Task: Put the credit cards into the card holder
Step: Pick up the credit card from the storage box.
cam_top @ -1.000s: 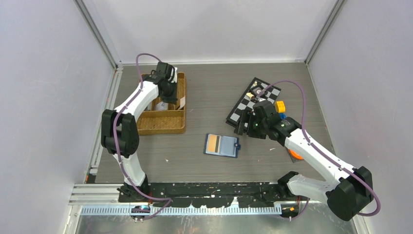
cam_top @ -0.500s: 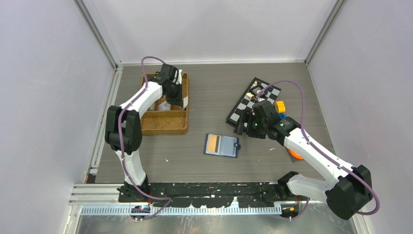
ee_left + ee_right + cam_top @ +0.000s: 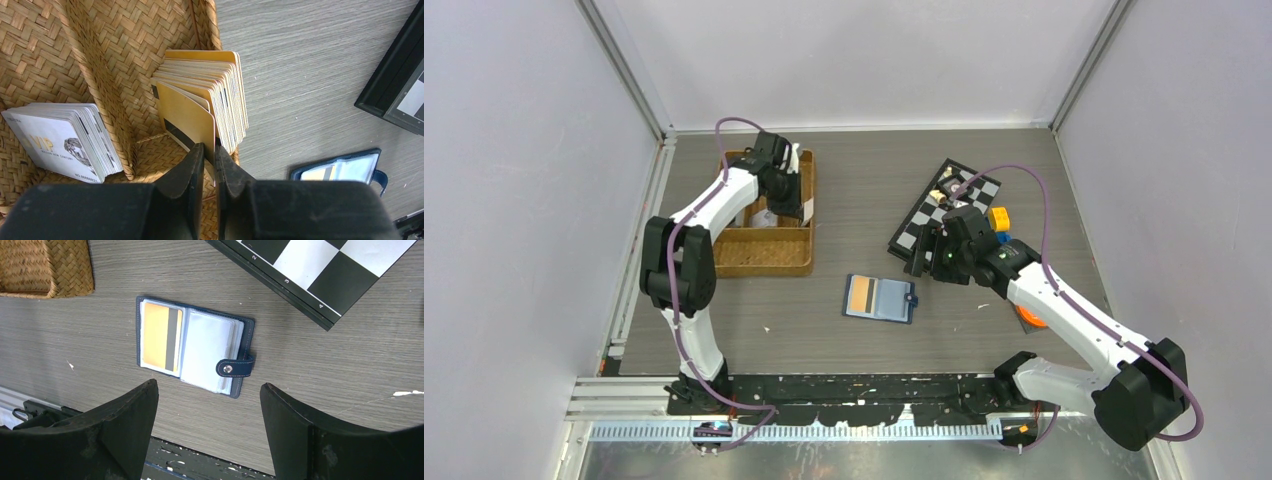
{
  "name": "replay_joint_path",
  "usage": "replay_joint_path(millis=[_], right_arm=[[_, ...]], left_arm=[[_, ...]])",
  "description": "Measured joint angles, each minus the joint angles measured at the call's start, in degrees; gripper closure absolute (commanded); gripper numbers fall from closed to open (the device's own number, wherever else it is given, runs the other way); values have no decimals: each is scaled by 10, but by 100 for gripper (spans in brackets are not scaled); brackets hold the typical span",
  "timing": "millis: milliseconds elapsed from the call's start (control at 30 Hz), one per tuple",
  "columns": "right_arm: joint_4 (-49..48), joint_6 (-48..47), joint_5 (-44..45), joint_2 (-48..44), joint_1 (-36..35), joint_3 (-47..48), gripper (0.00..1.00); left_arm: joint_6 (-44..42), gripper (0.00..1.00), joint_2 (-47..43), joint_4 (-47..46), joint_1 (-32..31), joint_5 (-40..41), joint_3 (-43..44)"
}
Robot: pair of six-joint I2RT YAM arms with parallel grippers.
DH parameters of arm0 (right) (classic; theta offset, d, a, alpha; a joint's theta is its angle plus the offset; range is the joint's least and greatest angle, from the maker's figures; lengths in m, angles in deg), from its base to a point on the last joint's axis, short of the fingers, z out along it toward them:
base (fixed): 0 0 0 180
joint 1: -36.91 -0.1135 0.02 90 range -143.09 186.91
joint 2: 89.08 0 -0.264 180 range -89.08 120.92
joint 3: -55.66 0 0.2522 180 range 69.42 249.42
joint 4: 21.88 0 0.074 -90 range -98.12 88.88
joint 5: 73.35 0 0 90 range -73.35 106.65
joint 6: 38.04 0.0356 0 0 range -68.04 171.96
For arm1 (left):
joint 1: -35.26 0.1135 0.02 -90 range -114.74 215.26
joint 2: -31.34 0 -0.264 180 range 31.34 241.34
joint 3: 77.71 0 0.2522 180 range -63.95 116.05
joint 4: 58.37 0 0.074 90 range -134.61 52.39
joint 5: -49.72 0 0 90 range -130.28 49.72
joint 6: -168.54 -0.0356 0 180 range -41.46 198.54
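I'm at the pick-up step: one card is being drawn from the supply, and the card holder is waiting for it. At far left sits the wicker tray [image 3: 115, 30]. In one compartment a stack of white cards [image 3: 55, 140] leans over, and across the woven divider a stack of orange cards [image 3: 227, 95] stands on edge against the tray's outer wall. The left gripper [image 3: 209, 150] is down in that second compartment. Its fingers are pressed almost together on the lower edge of the front orange card [image 3: 185, 112], which is peeled a little away from the pack, so I read this as a pinch on that one card. Next I'd lift it straight up to clear the tray wall without dragging its neighbours, then carry it right and nearer to the holder. The card holder [image 3: 210, 350] lies open and flat on the table near the middle, well apart from the tray. One orange card with a dark stripe [image 3: 157, 335] is already in its left pocket, the clear right pocket looks empty, and the snap tab [image 3: 232, 367] is folded over the right edge. The right gripper [image 3: 207, 385] hovers above the holder with its fingers spread wide, holding nothing. I judge it is placed to steady the holder during insertion. The checkerboard [image 3: 325, 265] lies beyond it at far right.
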Motion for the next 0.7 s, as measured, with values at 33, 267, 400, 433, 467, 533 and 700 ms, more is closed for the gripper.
replay_joint_path(millis=[33,267,400,433,467,533,700], right_arm=[[0,0,0,0,0,0,21],[0,0,0,0,0,0,21],[0,0,0,0,0,0,21],[0,0,0,0,0,0,21],[0,0,0,0,0,0,21],[0,0,0,0,0,0,21],[0,0,0,5,0,0,21]], left_arm=[[0,84,0,0,0,-1,0],[0,88,0,0,0,-9,0],[0,90,0,0,-1,-10,0],[0,90,0,0,-1,-10,0],[0,89,0,0,-1,-10,0],[0,88,0,0,-1,-10,0],[0,83,-2,1,-1,-10,0]])
